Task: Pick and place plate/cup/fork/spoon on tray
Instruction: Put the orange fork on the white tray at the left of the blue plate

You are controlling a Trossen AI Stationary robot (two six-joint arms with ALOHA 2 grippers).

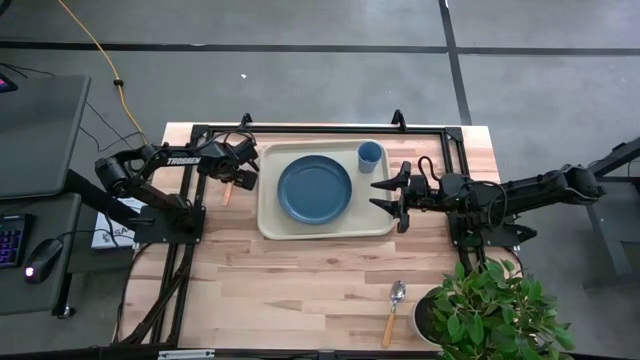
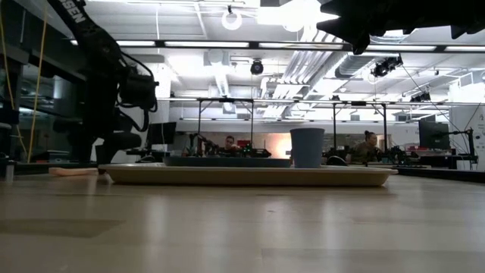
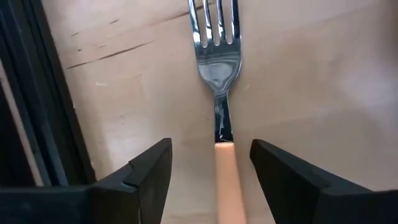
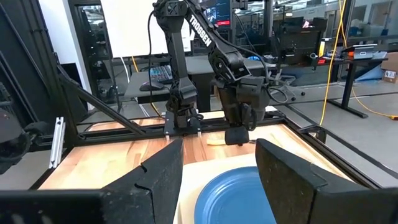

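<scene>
Already two of the four things are sitting on the tray [image 1: 275, 225]: the plate [image 1: 314, 189] is lying in its middle, and the cup [image 1: 369, 155] is standing in its upper right corner in the high view. Two things are remaining, as far as I can judge. The spoon [image 1: 394, 308] is lying on the bare table [image 1: 300, 290] in the lower right part of the high view, near the plant [image 1: 490, 310] and well apart from the tray. The fork [image 3: 219, 74] is lying on the wood just beside the tray's left edge, and the left gripper [image 3: 211, 180] is hovering directly over it. In the left wrist view its jaws are standing spread, one on each side of the orange handle, not touching it; the tines are pointing to the top of that frame. The right gripper [image 1: 392, 197] is waiting above the tray's right edge, with its jaws also spread and holding nothing.
</scene>
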